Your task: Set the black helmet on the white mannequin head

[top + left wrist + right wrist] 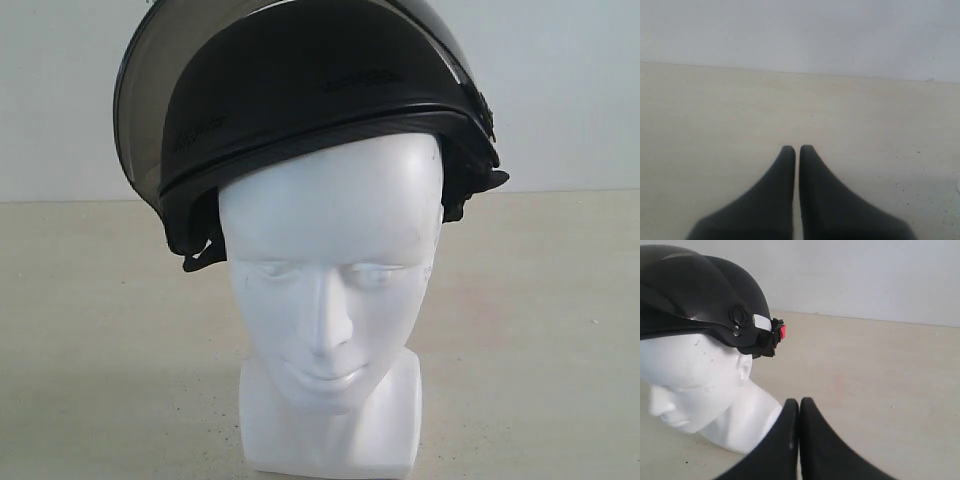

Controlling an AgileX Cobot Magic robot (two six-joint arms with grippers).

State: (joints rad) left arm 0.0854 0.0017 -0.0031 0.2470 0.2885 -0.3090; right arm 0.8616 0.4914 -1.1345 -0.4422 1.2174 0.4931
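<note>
I see the black helmet (300,80) sitting on top of the white mannequin head (330,290), a little tilted, with its smoky visor (140,110) lifted above the forehead. The head stands upright on the beige table (100,350). My right gripper (799,402) is near the neck, its fingers pressed together with nothing between them. My left gripper (797,150) is the same, over bare table.

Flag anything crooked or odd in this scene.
The black helmet sits askew on the white mannequin head: in the exterior view its brim slopes down toward the left, and the visor is flipped up.
</note>
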